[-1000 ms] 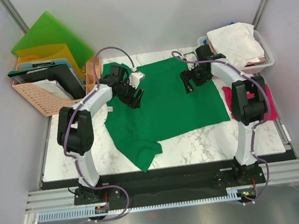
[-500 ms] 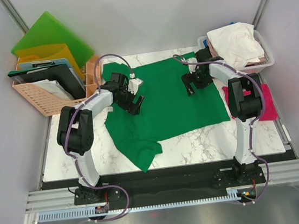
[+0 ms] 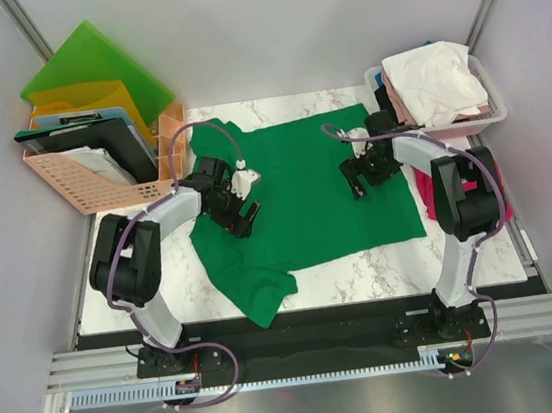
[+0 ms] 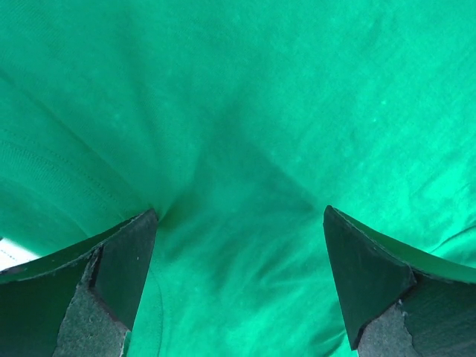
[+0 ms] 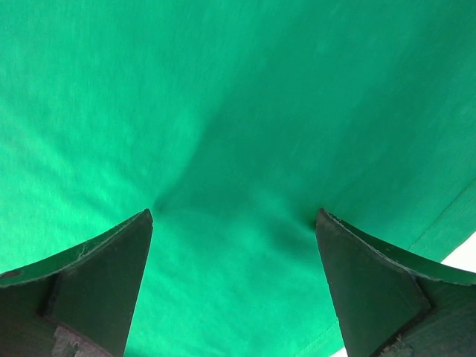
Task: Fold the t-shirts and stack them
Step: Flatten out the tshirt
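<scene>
White tees (image 3: pixel 434 81) fill the basket (image 3: pixel 490 118); left gripper (image 4: pixel 239 211) and right gripper (image 5: pixel 234 213), both spread, press the green t-shirt (image 3: pixel 304 188).

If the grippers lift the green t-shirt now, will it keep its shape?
Probably not; it should hang limp: the green t-shirt puckers under the open left gripper. Pushed, it would likely bunch, as its near-left corner lies crumpled.

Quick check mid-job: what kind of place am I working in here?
Probably a lab robot cell, not a home: plain white enclosure walls, an aluminium mounting rail at the near edge, and a marble-look table.
</scene>
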Available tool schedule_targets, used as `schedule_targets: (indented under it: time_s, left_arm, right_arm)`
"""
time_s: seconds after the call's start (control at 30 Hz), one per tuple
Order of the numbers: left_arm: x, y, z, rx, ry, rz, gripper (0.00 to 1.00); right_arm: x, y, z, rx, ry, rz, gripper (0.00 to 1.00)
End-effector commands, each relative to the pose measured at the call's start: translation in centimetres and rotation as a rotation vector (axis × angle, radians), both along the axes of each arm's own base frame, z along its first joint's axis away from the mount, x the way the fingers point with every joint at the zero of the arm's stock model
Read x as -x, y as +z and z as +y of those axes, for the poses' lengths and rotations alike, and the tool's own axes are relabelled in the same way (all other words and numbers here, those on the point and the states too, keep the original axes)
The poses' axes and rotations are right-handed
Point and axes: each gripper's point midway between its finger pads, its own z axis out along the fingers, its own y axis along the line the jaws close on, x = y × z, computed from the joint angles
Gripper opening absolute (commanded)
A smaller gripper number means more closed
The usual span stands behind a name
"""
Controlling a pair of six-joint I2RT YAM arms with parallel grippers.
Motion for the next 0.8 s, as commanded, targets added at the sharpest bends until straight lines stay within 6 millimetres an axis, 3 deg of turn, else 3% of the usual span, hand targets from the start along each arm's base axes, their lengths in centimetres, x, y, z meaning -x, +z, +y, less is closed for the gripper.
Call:
schedule_targets:
  time_s: [0.0,0.23,0.33,0.47,0.53,0.67,0.77]
  left_arm:
    - [0.7,2.0,0.4,0.006,-0.048,-0.057,1.0]
    - [2.2,3.8,1.0,0.004,-0.07,-0.086,1.0]
    - [2.6,4.1,1.3,0.002,-0.07,-0.089,1.0]
    - [4.4,5.5,-0.6,0.126,-0.13,-0.061,1.0]
    - [4.5,6.1,-1.2,0.158,-0.152,-0.084,1.0]
    - [2.5,8.6,-1.3,0.174,-0.098,-0.211,1.0]
    - [0.9,9.6,-0.9,0.154,-0.059,-0.283,1.0]
  right_arm:
    - [2.0,1.9,0.4,-0.023,0.047,-0.024,0.98]
    - [7.0,1.4,0.7,-0.064,0.091,0.027,0.98]
    - [8.0,1.6,0.6,-0.064,0.1,0.021,0.98]
    - [8.1,2.7,0.2,-0.052,0.099,-0.024,0.98]
    - [7.5,3.9,0.0,-0.042,0.086,-0.072,0.98]
    - [6.7,5.7,-0.2,-0.019,0.063,-0.136,0.98]
    - [5.8,6.0,-0.3,0.003,0.05,-0.163,0.98]
